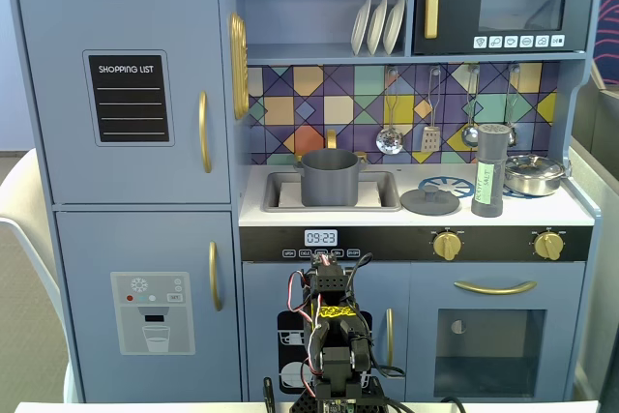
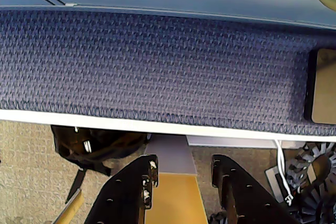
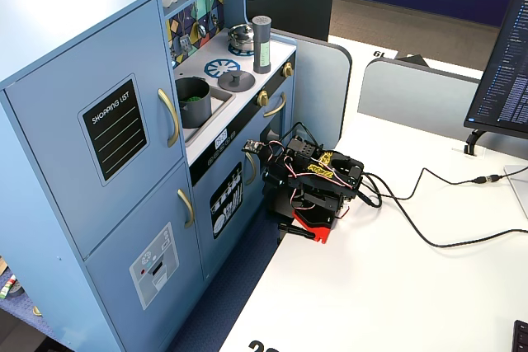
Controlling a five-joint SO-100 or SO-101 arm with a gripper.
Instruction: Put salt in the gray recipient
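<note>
The salt (image 1: 490, 169), a tall dark-gray shaker with a pale green label, stands upright on the toy kitchen's stove top, right of the sink; it also shows in the other fixed view (image 3: 261, 44). The gray recipient (image 1: 330, 179) is a matte gray pot standing in the sink, with something green inside it in a fixed view (image 3: 194, 102). My arm (image 3: 309, 187) is folded low on the white table in front of the kitchen, far below both. My gripper (image 2: 184, 163) points down past the table's edge, with its black jaws apart and nothing between them.
A flat gray lid (image 1: 430, 200) lies between the sink and the salt. A shiny steel pan (image 1: 533, 174) sits just right of the salt. Utensils hang on the tiled back wall above. Cables (image 3: 429, 228) run across the white table.
</note>
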